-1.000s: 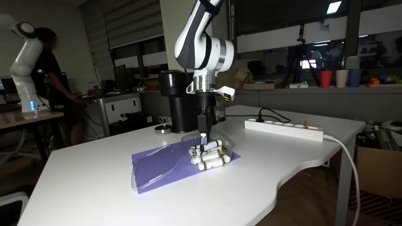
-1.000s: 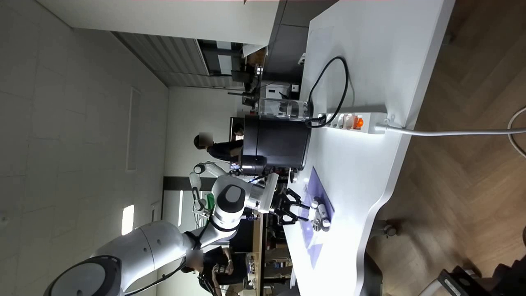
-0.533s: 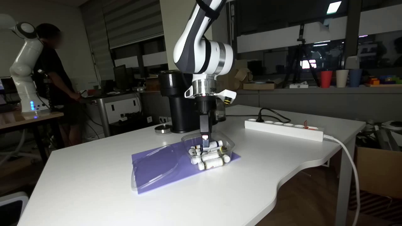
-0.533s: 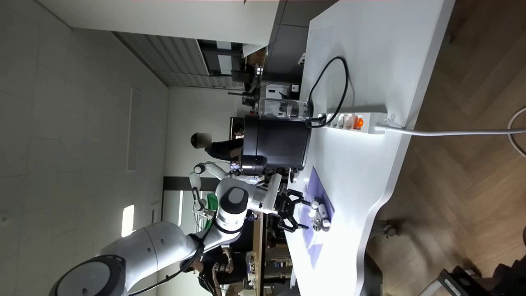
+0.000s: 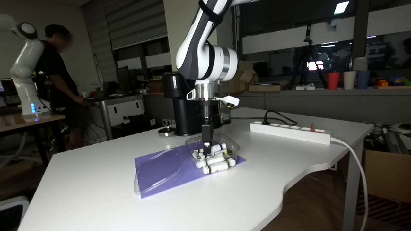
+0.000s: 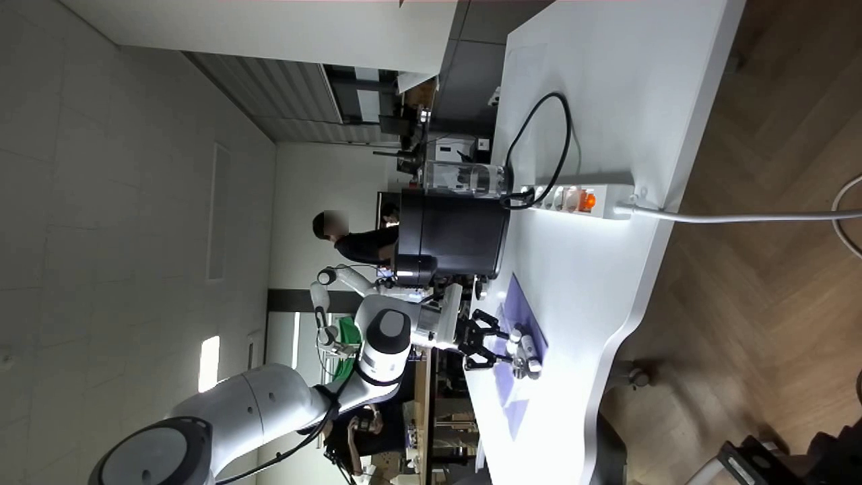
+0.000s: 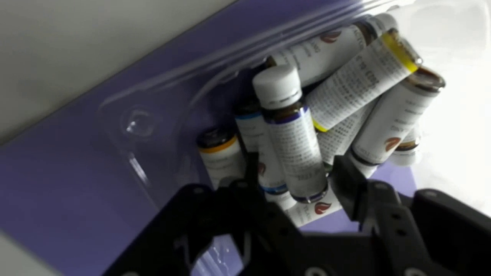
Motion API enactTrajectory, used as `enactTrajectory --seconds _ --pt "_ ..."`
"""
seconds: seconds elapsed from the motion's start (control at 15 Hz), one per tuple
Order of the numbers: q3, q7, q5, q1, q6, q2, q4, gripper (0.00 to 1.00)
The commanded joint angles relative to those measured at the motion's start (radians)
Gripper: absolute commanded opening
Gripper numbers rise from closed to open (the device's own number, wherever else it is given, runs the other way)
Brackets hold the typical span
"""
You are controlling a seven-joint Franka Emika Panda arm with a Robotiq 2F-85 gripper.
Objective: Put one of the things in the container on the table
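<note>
Poised over a clear tub (image 7: 138, 168) with claw (image 7: 296, 168) spread, apparently to pinch the purple-banded bottle (image 7: 293, 140) inside, framed base-first between the jaws, with long axis roughly across their closing line.

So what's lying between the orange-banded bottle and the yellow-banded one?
The wrist view shows a blue-banded bottle, partly covered by a purple-banded bottle.

A monitor (image 5: 122, 78) and second robot arm (image 5: 23, 69) suggest a lab.
</note>
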Motion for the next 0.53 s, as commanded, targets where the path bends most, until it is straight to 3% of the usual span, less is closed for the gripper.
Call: enactTrajectory --seconds 0.0,0.2,0.47 --pt "0.006 0.021 -0.011 -0.002 0.025 -0.014 -0.009 0.21" --pt "0.017 0.053 0.023 -0.014 -0.006 -0.037 0.003 0.04" --pt "0.027 0.152 0.128 -0.045 -0.124 -0.114 0.033 0.07"
